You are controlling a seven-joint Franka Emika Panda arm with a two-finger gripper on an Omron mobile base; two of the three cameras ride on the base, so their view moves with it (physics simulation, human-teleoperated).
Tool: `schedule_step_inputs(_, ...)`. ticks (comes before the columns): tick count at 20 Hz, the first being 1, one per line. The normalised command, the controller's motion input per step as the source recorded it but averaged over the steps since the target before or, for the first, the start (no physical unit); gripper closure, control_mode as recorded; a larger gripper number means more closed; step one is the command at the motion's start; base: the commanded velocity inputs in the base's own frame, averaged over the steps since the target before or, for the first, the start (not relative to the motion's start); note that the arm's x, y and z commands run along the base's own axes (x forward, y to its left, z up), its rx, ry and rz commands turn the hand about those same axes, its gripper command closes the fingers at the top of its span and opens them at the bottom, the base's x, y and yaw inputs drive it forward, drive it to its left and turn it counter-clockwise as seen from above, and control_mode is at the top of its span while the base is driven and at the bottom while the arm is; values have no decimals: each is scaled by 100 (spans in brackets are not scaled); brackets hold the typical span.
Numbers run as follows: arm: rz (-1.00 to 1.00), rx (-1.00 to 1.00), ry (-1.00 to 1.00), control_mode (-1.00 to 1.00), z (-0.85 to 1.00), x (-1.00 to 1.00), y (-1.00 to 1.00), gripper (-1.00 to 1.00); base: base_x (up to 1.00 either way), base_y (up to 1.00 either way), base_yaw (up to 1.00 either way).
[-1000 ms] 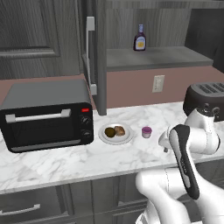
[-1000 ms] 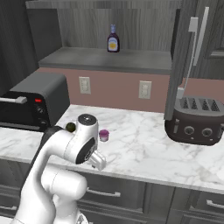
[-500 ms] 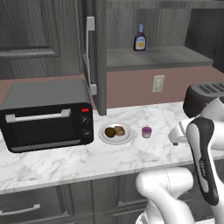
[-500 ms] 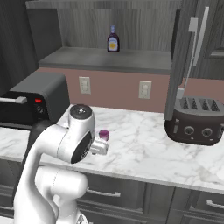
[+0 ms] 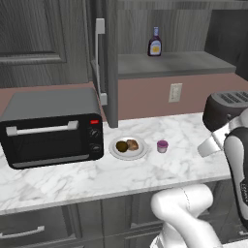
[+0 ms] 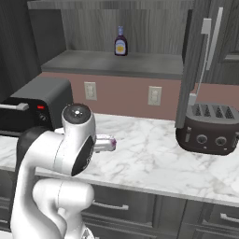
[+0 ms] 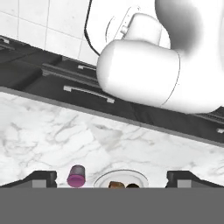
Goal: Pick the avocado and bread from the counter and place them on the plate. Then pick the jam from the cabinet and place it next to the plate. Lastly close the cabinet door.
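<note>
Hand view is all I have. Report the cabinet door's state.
Observer: The cabinet door stands open, swung out from the cabinet, as the left base view shows.
Operator: Say what is on the shelf.
Observer: A dark bottle with a yellow label stands on the shelf.
Operator: Name what flanks the plate.
Observer: A black toaster oven sits to the left of the plate, and a toaster sits far to the right on the counter.

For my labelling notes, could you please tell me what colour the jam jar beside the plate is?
The jam is pink-purple with a darker top, clearest in the left base view.
</note>
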Motion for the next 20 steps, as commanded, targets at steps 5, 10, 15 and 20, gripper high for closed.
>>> schedule_step_inputs(5, 11, -8, -7, -100, 48, -23, 8, -100, 0, 0, 0)
schedule_step_inputs(10, 2, -5, -2, -100, 46, -13, 5, -100, 0, 0, 0)
schedule_step_inputs(15, 0, 0, 0, -100, 44, -20, 0, -100, 0, 0, 0)
schedule_step_inputs(20, 0, 0, -3, -100, 45, -34, 0, -100, 0, 0, 0)
